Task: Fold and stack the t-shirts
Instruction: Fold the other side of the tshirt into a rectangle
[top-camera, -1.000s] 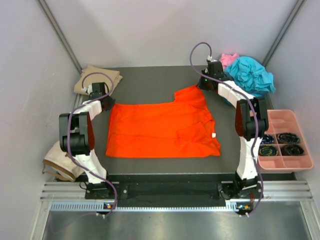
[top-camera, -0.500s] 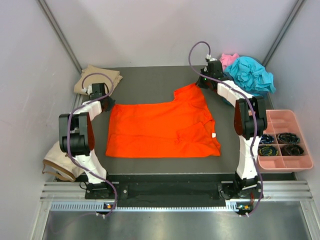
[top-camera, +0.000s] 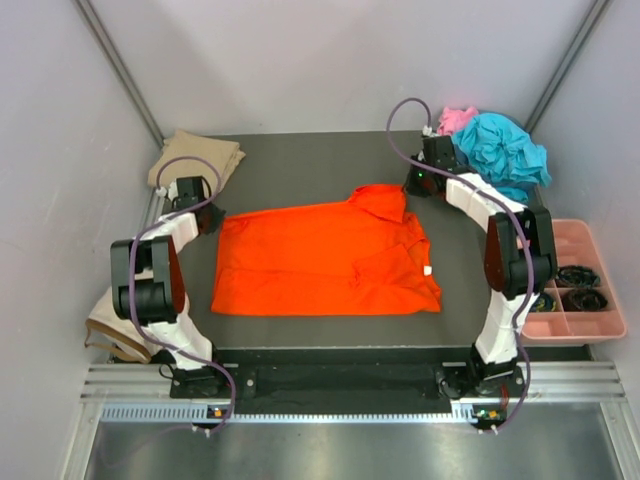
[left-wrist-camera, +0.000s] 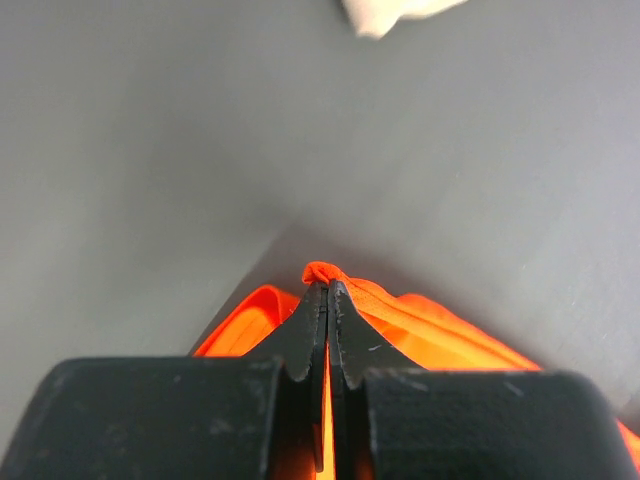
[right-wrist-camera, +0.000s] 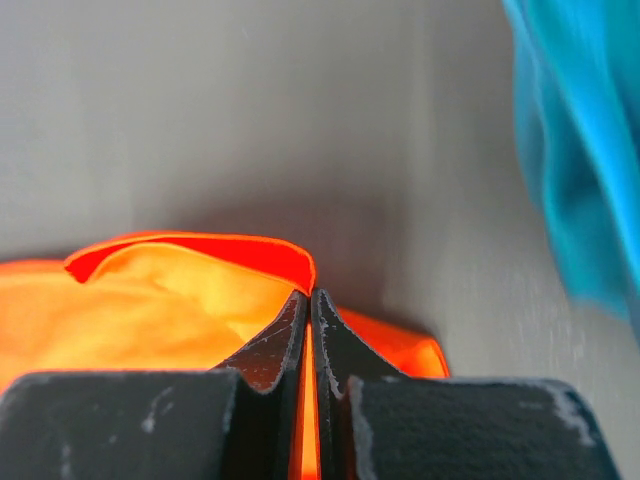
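The bright orange t-shirt (top-camera: 325, 262) lies spread on the dark table, with its far edge pulled taut between both grippers. My left gripper (top-camera: 212, 214) is shut on the shirt's far left corner; the left wrist view shows its closed tips (left-wrist-camera: 327, 286) pinching a fold of orange cloth (left-wrist-camera: 430, 325). My right gripper (top-camera: 409, 188) is shut on the far right corner, its tips (right-wrist-camera: 308, 294) clamped on the orange hem (right-wrist-camera: 170, 295). A folded tan t-shirt (top-camera: 196, 156) sits at the back left. Crumpled teal t-shirts (top-camera: 503, 150) and a pink one (top-camera: 457, 118) are piled at the back right.
A pink compartment tray (top-camera: 600, 322) stands on the right beside the right arm. A cream cap-like thing (top-camera: 112, 322) lies at the left edge. Enclosure walls close in on both sides and at the back. Teal cloth (right-wrist-camera: 585, 150) hangs close to the right gripper.
Both grippers drew apart and slightly toward me, the right one moving right. The shirt's far edge straightened and its notch near the collar closed up.
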